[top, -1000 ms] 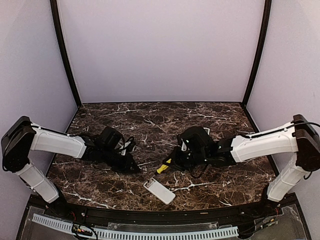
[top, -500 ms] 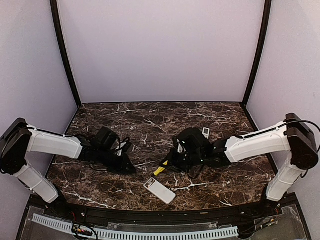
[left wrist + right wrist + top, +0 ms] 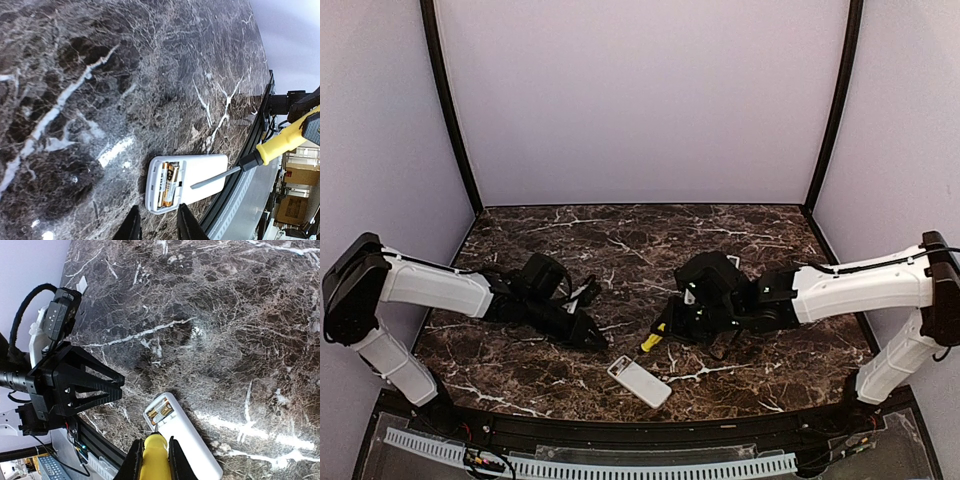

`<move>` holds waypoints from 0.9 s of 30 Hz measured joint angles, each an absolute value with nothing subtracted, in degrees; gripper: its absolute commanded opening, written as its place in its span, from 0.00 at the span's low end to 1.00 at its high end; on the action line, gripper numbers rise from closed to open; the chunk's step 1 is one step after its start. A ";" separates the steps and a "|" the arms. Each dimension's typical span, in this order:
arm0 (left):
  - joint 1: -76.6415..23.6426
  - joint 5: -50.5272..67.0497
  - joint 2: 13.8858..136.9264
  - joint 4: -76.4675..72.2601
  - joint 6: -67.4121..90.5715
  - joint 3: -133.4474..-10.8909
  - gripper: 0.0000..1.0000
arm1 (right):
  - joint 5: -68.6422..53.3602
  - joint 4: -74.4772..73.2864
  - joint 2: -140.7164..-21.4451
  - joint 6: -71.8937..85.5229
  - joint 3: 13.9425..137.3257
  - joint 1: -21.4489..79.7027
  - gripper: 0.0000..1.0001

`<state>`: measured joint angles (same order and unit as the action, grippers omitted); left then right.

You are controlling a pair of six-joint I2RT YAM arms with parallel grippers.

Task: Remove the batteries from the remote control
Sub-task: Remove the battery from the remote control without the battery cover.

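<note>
The white remote control [image 3: 638, 382] lies face down near the table's front edge, its battery bay uncovered. Two gold-coloured batteries [image 3: 169, 184] sit side by side in the bay [image 3: 161, 412]. My left gripper [image 3: 157, 227] hovers just short of the remote's battery end [image 3: 187, 182], its jaws a little apart with nothing between them. In the top view it [image 3: 596, 341] sits left of the remote. My right gripper [image 3: 153, 460] is shut on the yellow handle of a screwdriver [image 3: 650, 340]. The screwdriver's metal tip [image 3: 215, 178] points over the remote's back, close to the bay.
The dark marble table [image 3: 620, 250] ends in a black rail [image 3: 620, 425] just beyond the remote. A small white piece [image 3: 81, 286] lies behind the right arm. Both arms' black wrists [image 3: 545, 290] flank the remote.
My left gripper has moved right and nearer to the remote, and its jaws have parted slightly. The right gripper has shifted slightly with the screwdriver still in it.
</note>
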<state>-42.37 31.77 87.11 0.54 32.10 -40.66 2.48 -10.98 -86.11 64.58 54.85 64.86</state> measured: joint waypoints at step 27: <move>-46.78 34.41 97.97 -0.71 32.67 -43.83 0.05 | 5.19 -19.27 -94.70 65.30 64.55 65.80 0.00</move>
